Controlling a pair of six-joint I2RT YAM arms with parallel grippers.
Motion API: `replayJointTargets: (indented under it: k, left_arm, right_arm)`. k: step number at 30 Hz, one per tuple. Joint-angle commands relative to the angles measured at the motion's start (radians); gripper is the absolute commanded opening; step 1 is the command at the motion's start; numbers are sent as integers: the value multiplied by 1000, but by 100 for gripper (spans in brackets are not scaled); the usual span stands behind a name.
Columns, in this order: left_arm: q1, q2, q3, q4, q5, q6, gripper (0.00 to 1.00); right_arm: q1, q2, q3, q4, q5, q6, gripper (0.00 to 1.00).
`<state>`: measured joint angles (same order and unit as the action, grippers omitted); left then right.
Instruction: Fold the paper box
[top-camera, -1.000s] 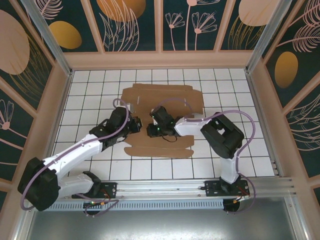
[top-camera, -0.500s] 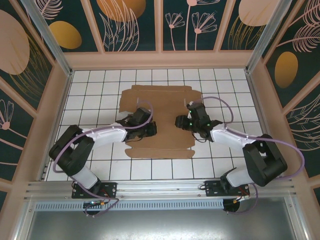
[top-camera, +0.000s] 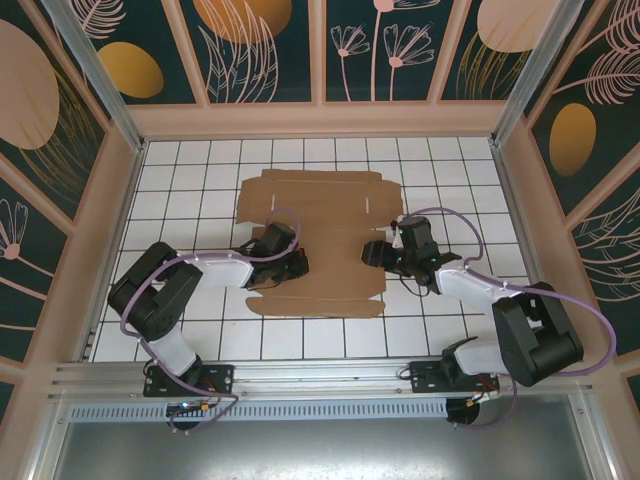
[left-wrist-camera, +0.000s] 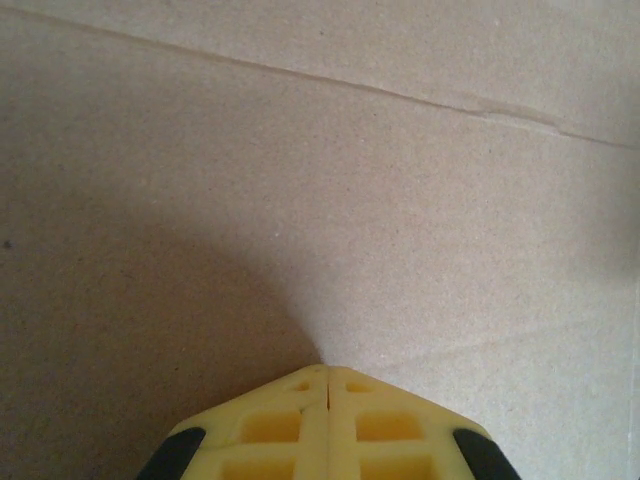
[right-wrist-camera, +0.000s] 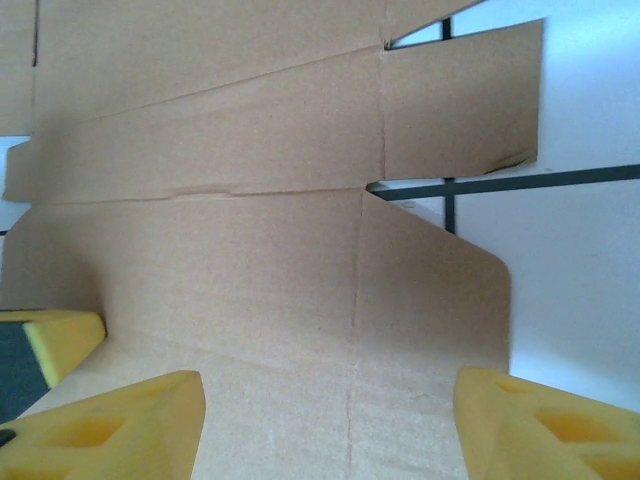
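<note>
On the white-tiled tabletop (top-camera: 180, 190) within floral walls (top-camera: 265, 50), the paper box (top-camera: 330, 215); left gripper (left-wrist-camera: 327, 372) jaws together, right gripper (right-wrist-camera: 328, 388) jaws apart.

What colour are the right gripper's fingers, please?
Yellow fingers, best in the right wrist view.

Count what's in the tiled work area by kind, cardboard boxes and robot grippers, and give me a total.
paper box: 1
grippers: 2, the left gripper and the right gripper
total: 3
</note>
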<state>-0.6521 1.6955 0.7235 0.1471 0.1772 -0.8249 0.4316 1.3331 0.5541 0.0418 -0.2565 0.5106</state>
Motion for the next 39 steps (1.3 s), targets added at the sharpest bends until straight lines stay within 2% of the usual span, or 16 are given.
replayJointTargets:
  k: [1, 5, 8, 12, 15, 17, 21, 24, 28, 31, 35, 39]
  left_arm:
    - [45, -14, -76, -77, -48, -23, 0]
    - [62, -54, -101, -91, -70, -16, 0]
    - [62, -108, -93, -96, -59, -3, 0]
    - [63, -202, -25, -165, -83, 63, 0]
    - [62, -221, 37, -233, -128, 115, 0]
    - [65, -203, 57, -247, -135, 125, 0]
    - [71, -137, 33, -199, -94, 90, 0]
    - [77, -90, 19, -172, -85, 78, 0]
    - [104, -56, 4, -147, -72, 61, 0]
    - [108, -43, -2, -132, -62, 51, 0]
    - [109, -30, -24, -106, -51, 41, 0]
    - [109, -10, -44, -83, -30, 38, 0]
  right_arm:
    - [-5, 45, 47, 32, -74, -10, 66]
    - [0, 34, 37, 79, -105, 1, 65]
    - [-1, 13, 33, 64, -80, 6, 65]
    - [-5, -40, 26, 13, -18, 25, 67]
    - [-39, -93, -17, 33, -26, 75, 70]
    - [-85, -132, -62, 80, -79, 136, 83]
    - [-165, -210, -137, 136, -128, 222, 86]
    - [-213, -221, -190, 214, -185, 262, 93]
    - [-241, -80, -202, 439, -337, 374, 94]
    - [-221, 30, -198, 590, -345, 466, 90]
    - [-207, 155, -143, 691, -328, 507, 83]
    - [-198, 288, -107, 827, -300, 574, 81]
